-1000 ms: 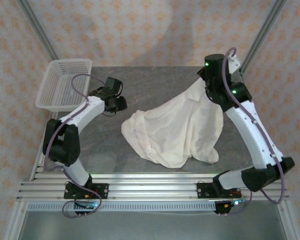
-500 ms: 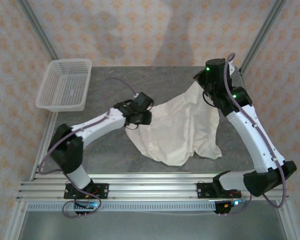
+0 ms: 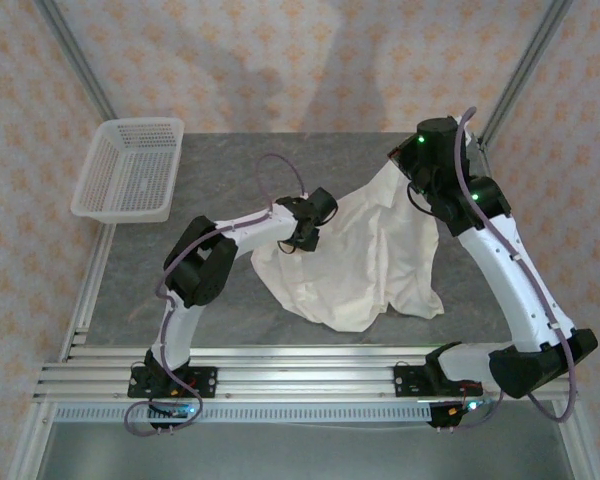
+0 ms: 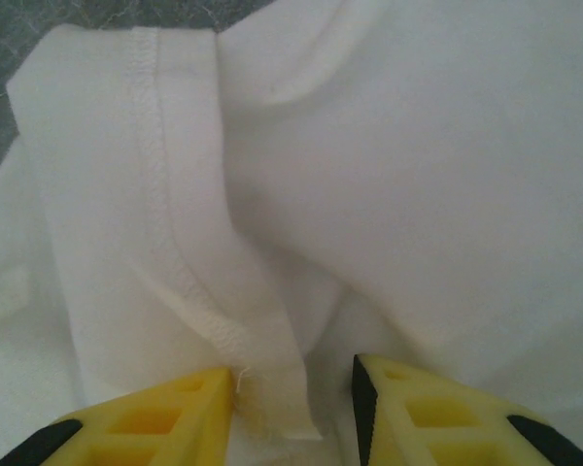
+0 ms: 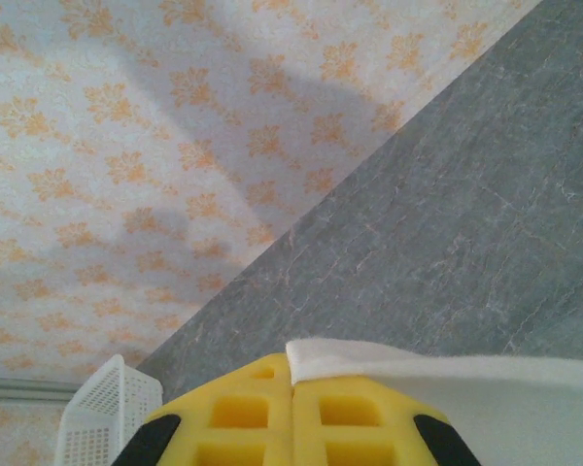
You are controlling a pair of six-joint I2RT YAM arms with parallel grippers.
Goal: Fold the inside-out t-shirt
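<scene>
Left pincer (image 4: 293, 393) open, jaws straddling the t-shirt's (image 3: 365, 260) stitched hem. Right pincer (image 5: 291, 393) clamped on its edge, held up near the table's (image 3: 230, 170) far right corner. Close shallow and you'll likely lose the hem.

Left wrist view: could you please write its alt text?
The off-white t-shirt, a stitched seam running down its left, lies bunched in the open yellow left tool. Grey table shows at top left.

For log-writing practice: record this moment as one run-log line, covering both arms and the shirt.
left fingers: open, shirt hem between | right fingers: shut on shirt edge, held up | shirt: crumpled, unfolded
</scene>
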